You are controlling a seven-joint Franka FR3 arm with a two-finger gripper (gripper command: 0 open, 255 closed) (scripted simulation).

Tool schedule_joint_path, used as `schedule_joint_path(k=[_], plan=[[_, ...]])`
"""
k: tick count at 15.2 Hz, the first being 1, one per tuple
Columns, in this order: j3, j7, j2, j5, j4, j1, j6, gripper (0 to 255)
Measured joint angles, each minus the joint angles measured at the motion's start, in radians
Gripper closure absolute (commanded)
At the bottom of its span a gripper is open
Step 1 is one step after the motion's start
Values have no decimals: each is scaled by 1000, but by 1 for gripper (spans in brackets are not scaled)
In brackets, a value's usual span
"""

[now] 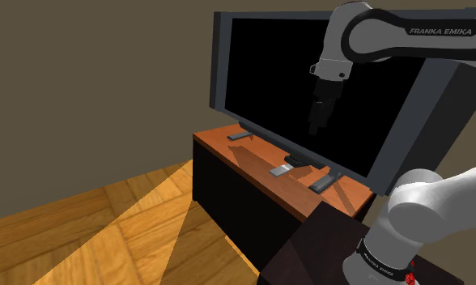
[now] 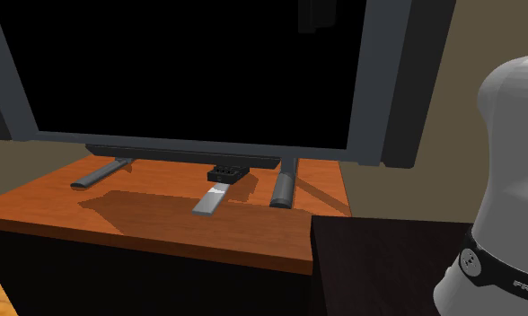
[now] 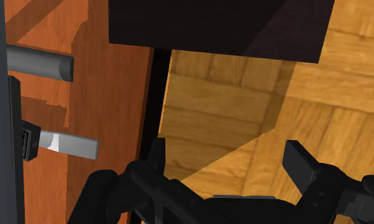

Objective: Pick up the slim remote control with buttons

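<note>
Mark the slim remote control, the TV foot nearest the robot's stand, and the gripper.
Remote control (image 2: 210, 199): second exterior view, on its grey body.
TV foot (image 2: 283, 188): second exterior view, halfway along the foot.
Gripper (image 3: 227, 154): wrist view, midway between its open fingers.

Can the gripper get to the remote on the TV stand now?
Probably yes: the remote lies uncovered on the stand, between the TV's feet, and the open gripper hangs higher, off to one side.

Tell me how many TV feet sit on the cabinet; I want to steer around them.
2. One foot lies left of the remote in the second exterior view, the other foot just right of it. More could hide behind the TV.
</note>
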Motion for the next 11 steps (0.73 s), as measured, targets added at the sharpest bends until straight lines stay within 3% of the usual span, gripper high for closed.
schedule_joint_path(k=[3, 11], plan=[[-29, -49, -5, -21, -27, 0, 24, 0], [-224, -367, 7, -162, -161, -10, 189, 0]])
